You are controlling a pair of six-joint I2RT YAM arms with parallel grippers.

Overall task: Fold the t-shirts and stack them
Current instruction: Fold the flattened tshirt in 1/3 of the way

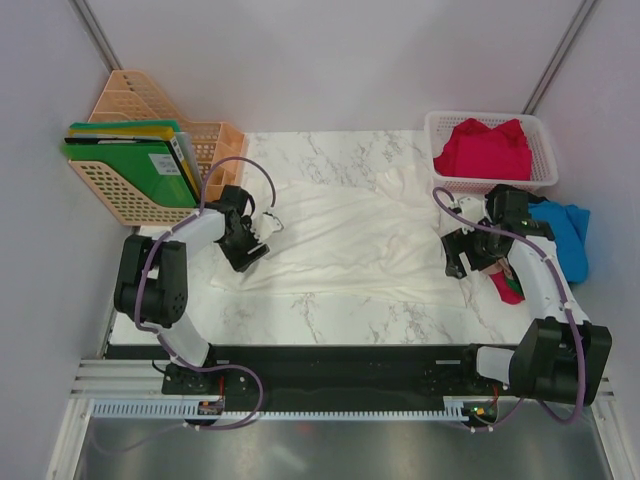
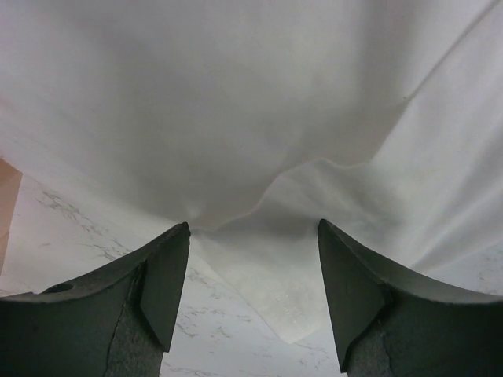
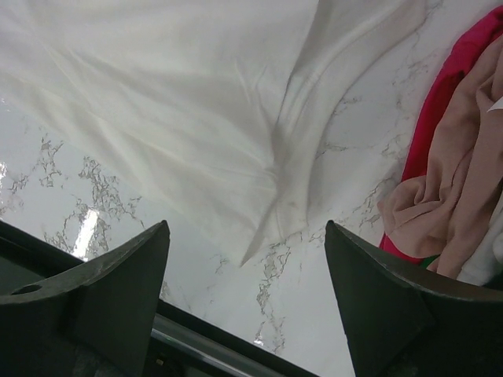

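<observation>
Top external: marble table (image 1: 330, 318), grey walls (image 1: 330, 60)

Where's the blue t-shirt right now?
In the top view, the blue t-shirt lies at the far right, on the near side of the white mesh basket and just right of the right arm.

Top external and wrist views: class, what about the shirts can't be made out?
Red shirt: bunched in the basket, top view; shape hidden.
Blue shirt: partly behind the right arm, top view.
Beige shirt: crumpled, cut off by the right wrist view's edge.
White shirt: overruns the left wrist view's edges.
</observation>
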